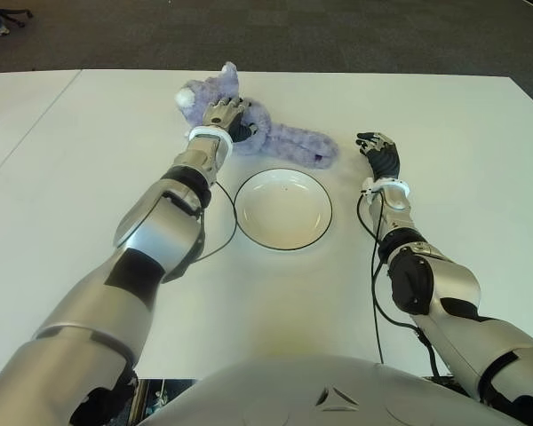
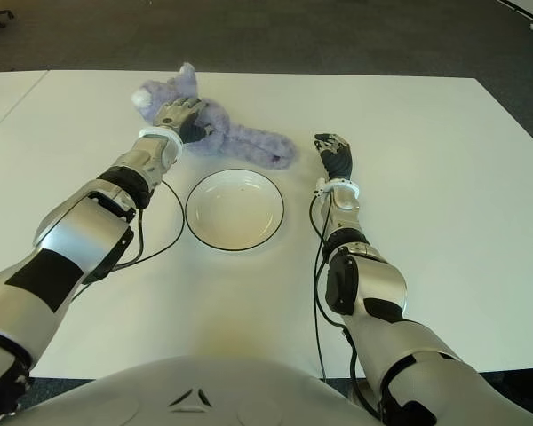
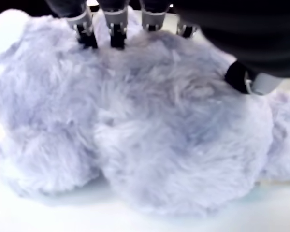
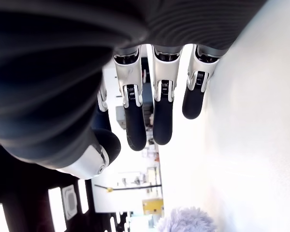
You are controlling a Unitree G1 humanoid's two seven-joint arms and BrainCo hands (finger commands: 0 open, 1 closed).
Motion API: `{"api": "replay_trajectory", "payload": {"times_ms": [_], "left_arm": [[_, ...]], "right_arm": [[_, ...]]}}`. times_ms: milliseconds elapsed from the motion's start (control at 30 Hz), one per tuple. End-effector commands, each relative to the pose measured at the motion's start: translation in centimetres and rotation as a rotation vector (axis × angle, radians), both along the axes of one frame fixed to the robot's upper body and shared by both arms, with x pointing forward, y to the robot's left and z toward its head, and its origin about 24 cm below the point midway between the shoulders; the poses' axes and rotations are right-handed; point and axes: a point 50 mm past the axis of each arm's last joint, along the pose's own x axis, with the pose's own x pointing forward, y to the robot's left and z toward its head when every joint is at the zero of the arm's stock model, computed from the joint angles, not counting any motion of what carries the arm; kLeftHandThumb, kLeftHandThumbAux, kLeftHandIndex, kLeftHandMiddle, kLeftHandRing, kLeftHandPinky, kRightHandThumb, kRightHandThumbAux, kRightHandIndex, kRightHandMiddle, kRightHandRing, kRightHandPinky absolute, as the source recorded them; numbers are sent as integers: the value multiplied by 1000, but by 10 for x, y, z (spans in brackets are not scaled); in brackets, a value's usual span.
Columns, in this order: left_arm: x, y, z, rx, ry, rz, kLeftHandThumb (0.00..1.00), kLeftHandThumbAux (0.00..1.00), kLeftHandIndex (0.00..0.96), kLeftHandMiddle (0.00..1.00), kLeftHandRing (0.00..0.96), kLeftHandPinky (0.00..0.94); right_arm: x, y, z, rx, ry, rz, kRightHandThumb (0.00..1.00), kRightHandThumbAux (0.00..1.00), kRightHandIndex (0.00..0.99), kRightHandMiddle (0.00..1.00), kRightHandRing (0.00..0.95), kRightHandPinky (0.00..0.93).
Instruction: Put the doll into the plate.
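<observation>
- I see a white table [image 1: 89, 160] with broad bare surface toward its left and right edges; the far edge runs just behind the doll [image 1: 275, 131].
- The white plate [image 1: 282, 209] with a dark rim sits near the table's middle, empty, with bare table all around it.
- The doll lies just beyond the plate, toward the far edge, close to it but apart.
- My left hand [image 1: 224, 114] is on the doll's head end; in the wrist view its fingers [image 3: 117, 30] press into the fur and the thumb closes from the other side, gripping it.
- My right hand [image 1: 379, 153] shows to the right of the plate, fingers partly curled, holding nothing.
- The doll is pale lilac, fluffy, with a rounded head and a long body stretching rightward.
</observation>
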Motion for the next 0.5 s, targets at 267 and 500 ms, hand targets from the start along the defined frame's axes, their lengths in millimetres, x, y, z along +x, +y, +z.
{"api": "replay_trajectory", "payload": {"times_ms": [267, 500], "left_arm": [[-12, 8, -27, 142, 80, 20, 459, 178, 0, 0, 0, 0], [-18, 5, -40, 84, 141, 33, 435, 227, 0, 0, 0, 0]], "right_arm": [[-61, 13, -82, 76, 365, -12, 700, 734, 404, 316, 280, 219], [-62, 14, -82, 94, 354, -22, 701, 734, 404, 313, 275, 176]]}}
